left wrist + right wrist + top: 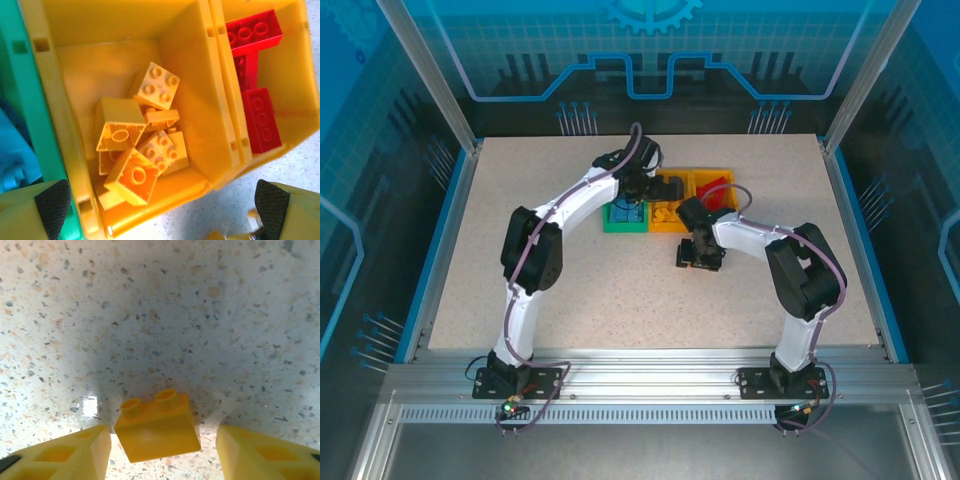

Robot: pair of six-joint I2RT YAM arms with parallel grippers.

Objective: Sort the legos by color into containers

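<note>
Three joined containers stand at the table's middle back: a green tray (624,222), a middle yellow tray (668,222) and a right yellow tray (720,178). My left gripper (638,190) hangs open over the middle tray (195,75), nothing between its fingers (52,202). Several yellow legos (157,87) lie piled in that tray, and red legos (252,35) in the right one (295,75). The green tray (27,100) holds something blue (12,145). My right gripper (701,252) is down at the table, open around a yellow two-stud lego (157,432), with a gap on each side.
The speckled table (570,300) is bare in front of the trays but for the yellow lego at my right gripper. A blue rim and aluminium posts border it. Both arms reach in from the near edge and stand close together by the trays.
</note>
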